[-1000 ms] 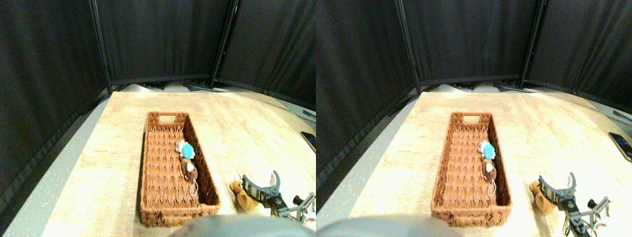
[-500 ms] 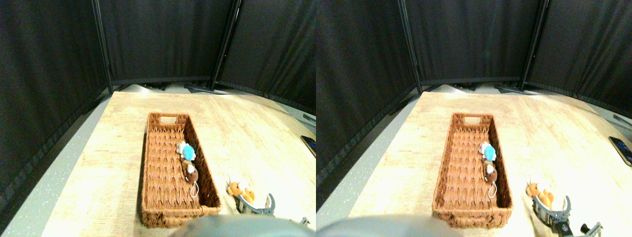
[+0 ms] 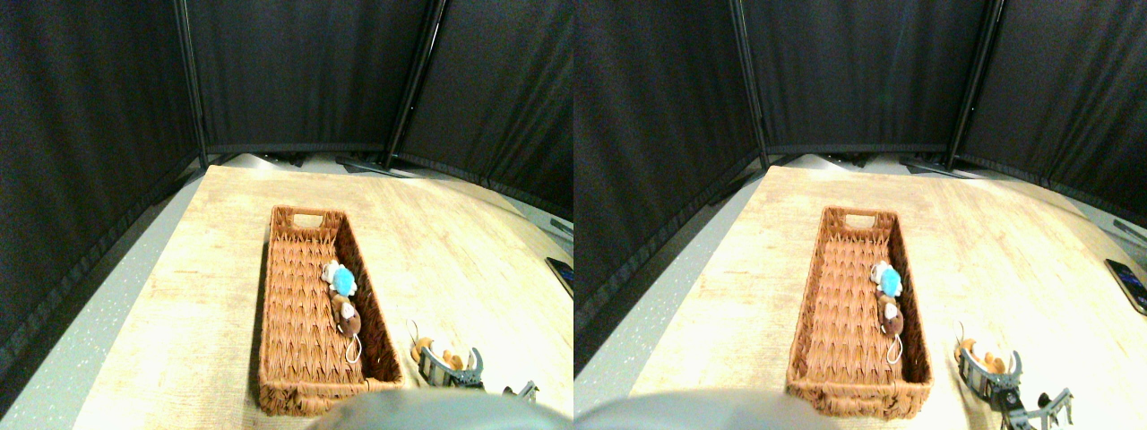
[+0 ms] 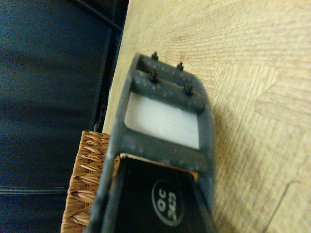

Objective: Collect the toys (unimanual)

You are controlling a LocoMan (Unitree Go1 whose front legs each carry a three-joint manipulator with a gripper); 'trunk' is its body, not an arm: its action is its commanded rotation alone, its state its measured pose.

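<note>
The end effector (image 3: pixel 448 367) sits astride the orange plush toy (image 3: pixel 436 356) just beside the wicker basket (image 3: pixel 309 394), seemingly to grasp it; whether it is clamped, I cannot tell. A blue plush toy (image 3: pixel 341 280) and a brown plush toy (image 3: pixel 345 315) already lie inside the basket.

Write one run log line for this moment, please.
gripper around orange toy on table | blue toy, brown toy in basket

Wicker basket (image 3: pixel 305 313) is seen lengthwise on the desk (image 3: pixel 448 233). Blue toy (image 3: pixel 341 280) and brown toy (image 3: pixel 346 315) are lying inside, against its right wall, touching. Orange toy (image 3: pixel 436 355) is enclosed between the jaws of the right hand (image 3: pixel 445 365), just right of the basket's near corner.
</note>
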